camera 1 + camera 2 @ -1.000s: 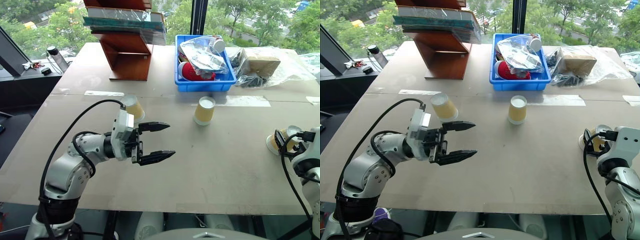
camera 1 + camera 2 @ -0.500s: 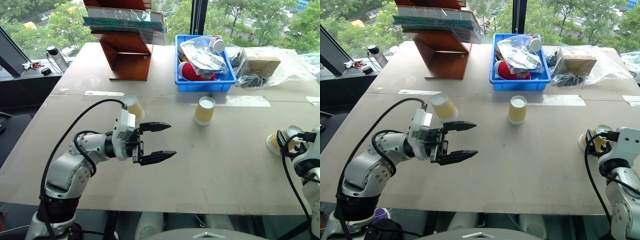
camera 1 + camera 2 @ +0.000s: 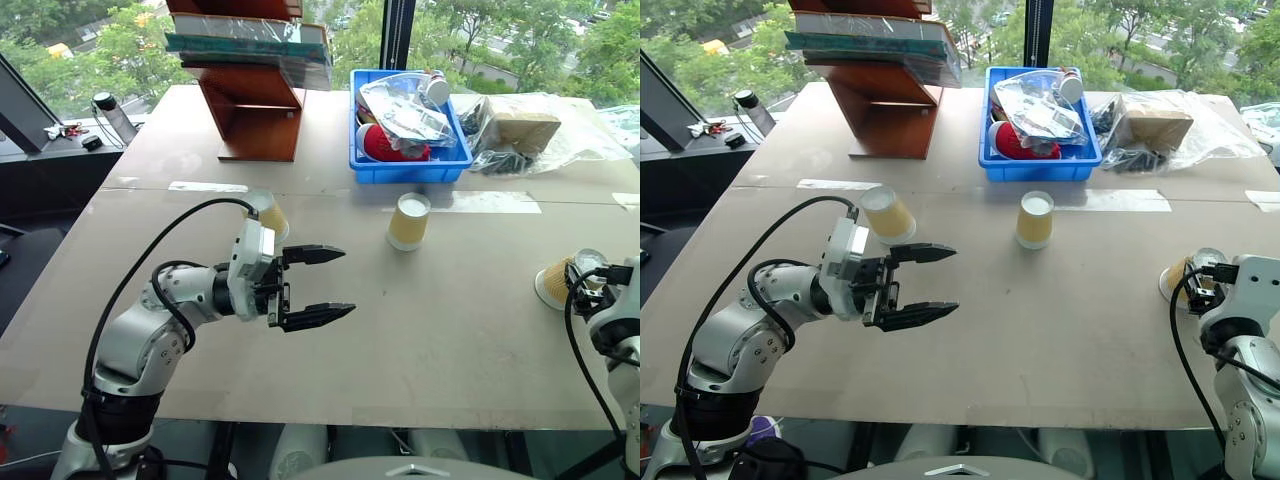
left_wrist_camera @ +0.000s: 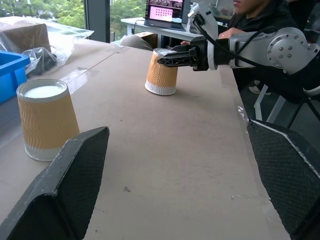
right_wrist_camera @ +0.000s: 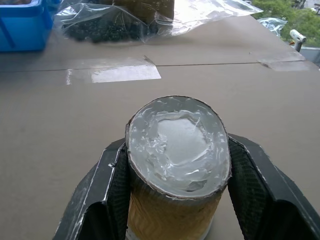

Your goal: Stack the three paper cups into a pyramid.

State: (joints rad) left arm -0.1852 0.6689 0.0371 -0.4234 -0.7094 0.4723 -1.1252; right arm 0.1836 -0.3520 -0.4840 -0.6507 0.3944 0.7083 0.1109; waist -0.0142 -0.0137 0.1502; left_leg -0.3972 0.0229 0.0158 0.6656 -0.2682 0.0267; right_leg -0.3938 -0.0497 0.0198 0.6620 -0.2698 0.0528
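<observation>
Gripping one upside-down paper cup (image 5: 175, 165) near the table's (image 3: 450, 320) right edge, the right gripper (image 5: 176, 170) squeezes its sides. The left gripper (image 3: 312, 285) hovers wide apart, empty. Another cup (image 3: 408, 221) stands mid-table; the third (image 3: 887, 214) sits behind the left gripper.

Ribbed paper cups (image 4: 47, 119), matt board table (image 3: 450, 320), glossy plastic bin (image 3: 410, 168)

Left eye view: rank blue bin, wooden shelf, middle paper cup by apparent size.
1. wooden shelf, largest, though cut off by the frame top.
2. blue bin, clearly smaller.
3. middle paper cup, smallest, even though it stands nearer the camera than both.
</observation>
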